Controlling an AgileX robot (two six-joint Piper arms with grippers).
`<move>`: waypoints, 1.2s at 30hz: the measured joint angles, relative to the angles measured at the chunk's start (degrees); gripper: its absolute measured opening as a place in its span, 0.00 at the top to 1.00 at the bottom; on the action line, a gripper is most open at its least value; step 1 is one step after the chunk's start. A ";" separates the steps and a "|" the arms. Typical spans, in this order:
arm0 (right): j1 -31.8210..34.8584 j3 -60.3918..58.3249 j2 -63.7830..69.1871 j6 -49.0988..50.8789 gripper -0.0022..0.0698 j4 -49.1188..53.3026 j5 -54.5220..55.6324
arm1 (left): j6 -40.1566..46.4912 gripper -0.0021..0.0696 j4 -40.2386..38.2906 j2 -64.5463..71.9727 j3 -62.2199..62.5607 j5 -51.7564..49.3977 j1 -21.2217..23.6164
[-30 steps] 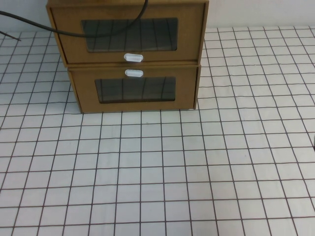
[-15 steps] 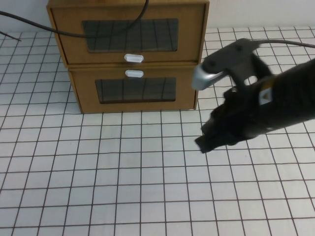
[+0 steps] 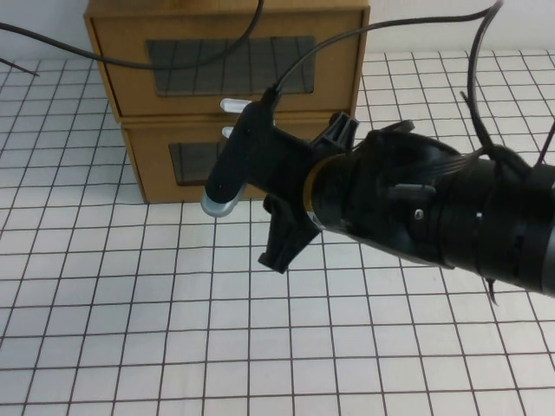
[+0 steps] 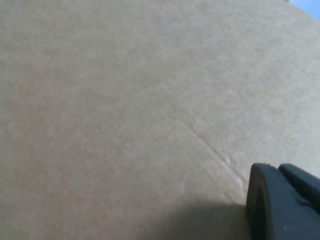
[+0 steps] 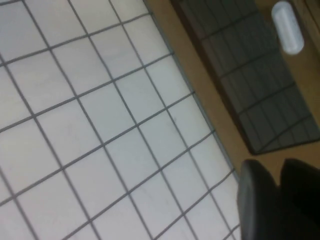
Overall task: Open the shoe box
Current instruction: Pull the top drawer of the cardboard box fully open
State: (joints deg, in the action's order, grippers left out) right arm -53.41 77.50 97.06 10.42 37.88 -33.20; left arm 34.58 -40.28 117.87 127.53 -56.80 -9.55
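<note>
Two brown cardboard shoe boxes are stacked at the back of the table, the upper box [image 3: 225, 52] on the lower box [image 3: 160, 160]. Each has a dark window and a white handle; the upper handle [image 3: 232, 105] shows, while the lower handle [image 3: 228, 132] is half hidden. My right gripper [image 3: 277, 250] hangs shut and empty in front of the lower box, its arm covering that box's right half. In the right wrist view the right gripper [image 5: 275, 200] is near the lower box's bottom edge, with the handle [image 5: 287, 27] farther off. My left gripper [image 4: 285, 205] sits close against plain cardboard [image 4: 125, 100].
The table [image 3: 130, 329] is white with a black grid. Black cables [image 3: 130, 56] run across the upper box's front. My right arm's bulky body [image 3: 434, 212] fills the table's right middle. The left arm is out of sight in the high view.
My right arm, out of view a second ago, has swung in from the right. It now reaches across the lower box's front.
</note>
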 joint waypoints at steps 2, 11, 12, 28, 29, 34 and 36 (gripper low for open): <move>0.00 0.12 0.97 0.57 0.78 2.95 2.13 | -0.23 0.97 0.00 0.00 0.00 -0.28 0.00; -0.09 7.15 6.82 6.97 0.60 15.56 4.36 | -0.35 0.97 -0.11 0.00 0.13 -0.99 0.00; -0.09 8.19 7.56 7.10 0.61 16.85 4.50 | -0.35 0.97 -0.11 0.00 0.19 -0.98 0.00; 2.77 19.41 19.64 7.63 0.64 30.30 4.65 | -0.35 0.97 -0.11 0.00 0.40 -1.44 0.00; 3.10 19.46 19.64 7.63 0.64 30.61 5.04 | -0.35 0.97 -0.11 0.00 0.40 -1.54 0.00; 4.04 19.55 19.64 7.63 0.64 30.85 8.03 | -0.35 0.97 -0.11 0.00 0.40 -1.66 0.00; 4.18 19.55 19.64 7.63 0.64 31.13 8.99 | -0.35 0.97 -0.11 0.00 0.40 -1.66 0.00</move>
State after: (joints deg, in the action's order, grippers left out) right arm -49.24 97.05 116.70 18.05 69.01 -24.21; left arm 34.24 -40.39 117.87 127.93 -58.47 -9.55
